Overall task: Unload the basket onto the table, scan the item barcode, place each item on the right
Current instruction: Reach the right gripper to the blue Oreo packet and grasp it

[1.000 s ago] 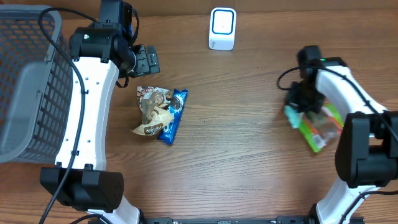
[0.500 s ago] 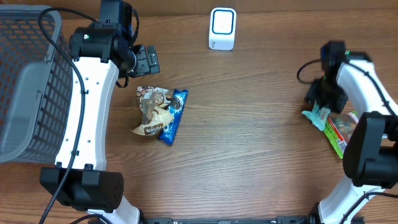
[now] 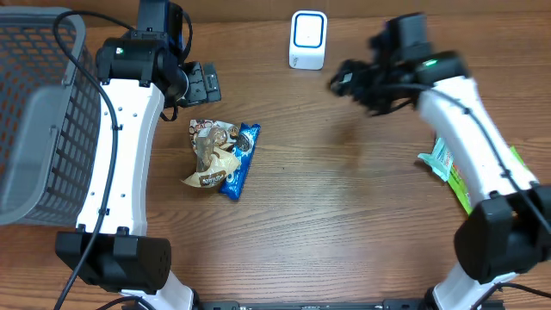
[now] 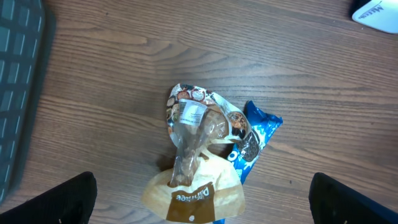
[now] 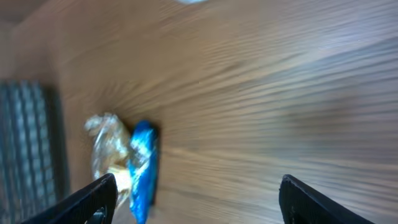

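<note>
A white barcode scanner (image 3: 308,40) stands at the table's far edge. A tan and clear snack bag (image 3: 209,155) (image 4: 196,155) lies beside a blue packet (image 3: 241,159) (image 4: 255,140) left of centre. My left gripper (image 3: 203,83) (image 4: 202,182) hovers open just behind and above them, holding nothing. My right gripper (image 3: 348,82) (image 5: 198,183), blurred, is open and empty to the right of the scanner. Its camera shows the blue packet (image 5: 142,168) and the snack bag (image 5: 104,144) at the lower left. A teal packet (image 3: 440,162) and a green packet (image 3: 462,191) lie at the right edge.
A grey mesh basket (image 3: 34,120) (image 5: 28,149) fills the left side of the table; its wall shows at the left of the left wrist view (image 4: 15,93). Bare wood lies between the snack pile and the packets on the right.
My right gripper opened, left the teal and green packets at the right edge, and swung up and left toward the scanner. The left arm has not moved.
</note>
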Motion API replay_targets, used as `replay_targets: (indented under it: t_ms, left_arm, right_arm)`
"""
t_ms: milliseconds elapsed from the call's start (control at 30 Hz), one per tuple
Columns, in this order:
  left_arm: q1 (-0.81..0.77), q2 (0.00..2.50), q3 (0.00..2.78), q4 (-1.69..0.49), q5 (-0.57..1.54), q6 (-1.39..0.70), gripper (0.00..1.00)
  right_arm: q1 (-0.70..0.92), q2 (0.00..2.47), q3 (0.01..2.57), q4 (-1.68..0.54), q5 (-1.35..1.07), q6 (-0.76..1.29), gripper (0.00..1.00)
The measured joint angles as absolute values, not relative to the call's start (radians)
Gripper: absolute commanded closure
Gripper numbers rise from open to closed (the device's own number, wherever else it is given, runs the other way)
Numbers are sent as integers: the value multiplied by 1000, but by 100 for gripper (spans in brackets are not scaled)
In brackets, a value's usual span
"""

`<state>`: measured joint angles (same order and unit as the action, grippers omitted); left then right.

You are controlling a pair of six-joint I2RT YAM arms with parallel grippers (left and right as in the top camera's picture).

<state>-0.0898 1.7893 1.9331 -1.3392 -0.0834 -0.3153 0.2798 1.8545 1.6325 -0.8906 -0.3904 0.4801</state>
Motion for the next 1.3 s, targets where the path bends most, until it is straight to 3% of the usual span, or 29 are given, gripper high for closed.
replay_targets:
  t_ms: [300, 500, 967, 1300]
  left_arm:
    - [-90, 1789, 1933, -1339, -84, -315, 0]
    - [-90, 1789, 1933, -1339, -83, -315, 0]
    - [-90, 1789, 1933, -1339, -84, -315, 0]
    - [-90, 1789, 1933, -1339, -83, -315, 0]
  right_arm:
    - [538, 1881, 1365, -573, -345, 731, 33]
    - [663, 1906, 1321, -435, -226, 812, 38]
    - [705, 2094, 1318, -176, -262, 836, 44]
    - [786, 2120, 1318, -156, -285, 840, 62]
